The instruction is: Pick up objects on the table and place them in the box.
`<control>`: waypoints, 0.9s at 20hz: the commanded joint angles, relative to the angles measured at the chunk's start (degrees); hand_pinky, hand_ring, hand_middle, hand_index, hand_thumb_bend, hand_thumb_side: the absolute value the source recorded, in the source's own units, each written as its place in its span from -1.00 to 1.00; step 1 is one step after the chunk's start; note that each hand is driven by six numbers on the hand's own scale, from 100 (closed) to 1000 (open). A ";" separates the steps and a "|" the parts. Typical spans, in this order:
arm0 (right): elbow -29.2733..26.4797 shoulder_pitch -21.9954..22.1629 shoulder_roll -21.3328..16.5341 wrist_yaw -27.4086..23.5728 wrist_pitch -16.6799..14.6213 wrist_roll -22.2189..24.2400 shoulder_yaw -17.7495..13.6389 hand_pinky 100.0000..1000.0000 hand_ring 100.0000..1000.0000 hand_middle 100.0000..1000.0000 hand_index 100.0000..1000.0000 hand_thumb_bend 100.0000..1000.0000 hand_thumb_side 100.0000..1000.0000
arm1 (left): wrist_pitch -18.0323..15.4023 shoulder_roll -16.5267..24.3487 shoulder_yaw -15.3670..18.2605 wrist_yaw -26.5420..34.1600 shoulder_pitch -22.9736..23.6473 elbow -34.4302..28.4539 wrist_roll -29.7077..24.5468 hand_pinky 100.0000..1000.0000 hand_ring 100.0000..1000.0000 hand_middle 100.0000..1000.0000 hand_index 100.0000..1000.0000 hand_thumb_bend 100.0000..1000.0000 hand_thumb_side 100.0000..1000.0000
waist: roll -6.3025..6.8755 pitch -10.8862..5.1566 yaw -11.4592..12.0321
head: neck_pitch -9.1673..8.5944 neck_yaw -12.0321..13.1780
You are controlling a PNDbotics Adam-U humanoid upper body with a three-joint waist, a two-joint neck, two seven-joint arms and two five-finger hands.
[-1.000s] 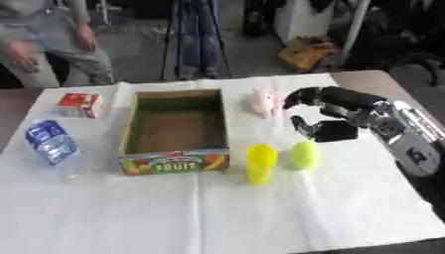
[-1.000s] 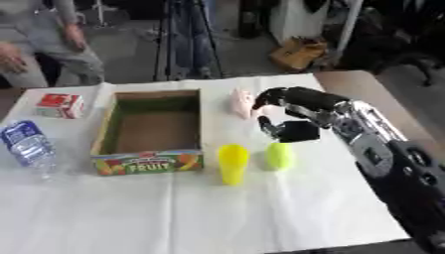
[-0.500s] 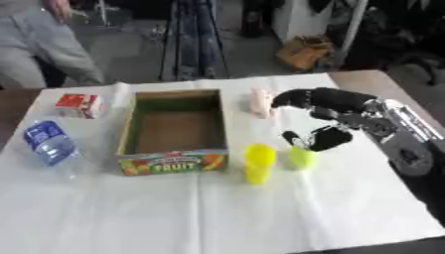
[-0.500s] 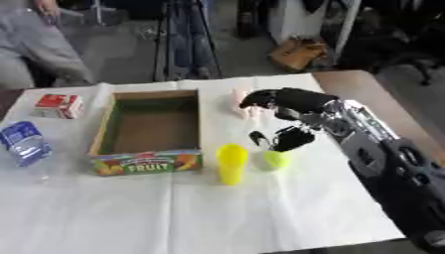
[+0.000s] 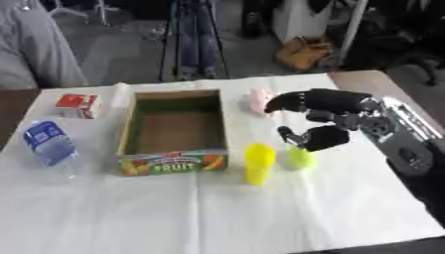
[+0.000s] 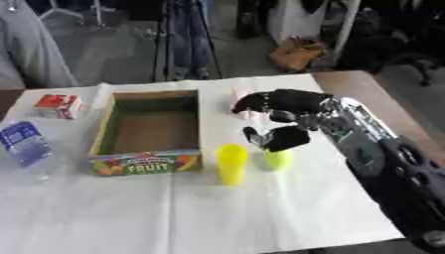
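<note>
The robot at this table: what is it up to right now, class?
The robot's right hand is spread open just above a small lime-green object, which stands beside a taller yellow cup on the white cloth. The fruit box holds nothing yet. A pink item lies right of the box; a red carton and a blue bottle lie to its left. The left hand is out of view.

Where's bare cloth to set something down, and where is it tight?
Free: the wide near strip of the tablecloth below the fruit box and yellow cup. The box's floor is bare too. Crowded: right of the box, where the right hand hangs over the green object near the pink item.
</note>
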 commanded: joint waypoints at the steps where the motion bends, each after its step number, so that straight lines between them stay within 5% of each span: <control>1: -1.51 -1.45 -0.38 -1.65 0.44 0.37 0.08 0.57 0.76 0.83 0.93 -1.00 0.60 | -0.02 0.90 -0.05 0.17 -0.35 -1.11 -0.16 0.00 0.55 0.52 0.59 0.02 0.46 | 0.06 -0.62 0.07 | 0.30 -0.30; 18: 1.05 -4.22 4.20 -2.32 -0.41 3.36 3.33 0.54 0.74 0.83 0.93 -1.00 0.66 | -0.06 0.88 -0.38 0.46 -0.49 -1.11 -0.57 0.00 0.55 0.52 0.59 0.02 0.46 | 0.07 -0.60 0.84 | 0.36 -1.61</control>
